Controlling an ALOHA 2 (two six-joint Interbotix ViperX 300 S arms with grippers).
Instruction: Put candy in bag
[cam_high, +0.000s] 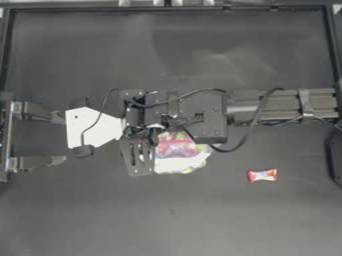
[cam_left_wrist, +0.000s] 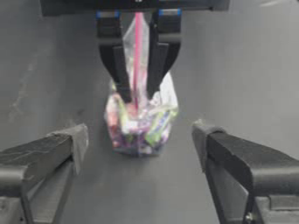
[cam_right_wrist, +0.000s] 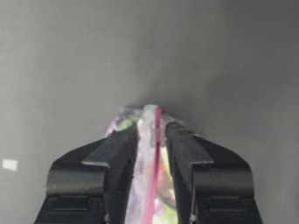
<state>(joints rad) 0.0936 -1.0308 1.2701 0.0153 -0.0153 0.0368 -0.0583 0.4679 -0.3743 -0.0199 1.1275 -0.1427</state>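
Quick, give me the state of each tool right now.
Left tool: open, holding nothing, facing the bag.
Right tool: closed on the bag's pink seal strip.

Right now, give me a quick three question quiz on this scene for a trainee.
1. True or false: the right gripper is shut on the bag.
2. Where is the candy? A inside the bag; B on the table, apart from the bag; C in the left gripper.
3. Fill in: the left gripper's jaws are ____.

Key: 1 true, it pinches the bag at its pink seal strip. 2 B. 3 open, holding nothing, facing the bag.
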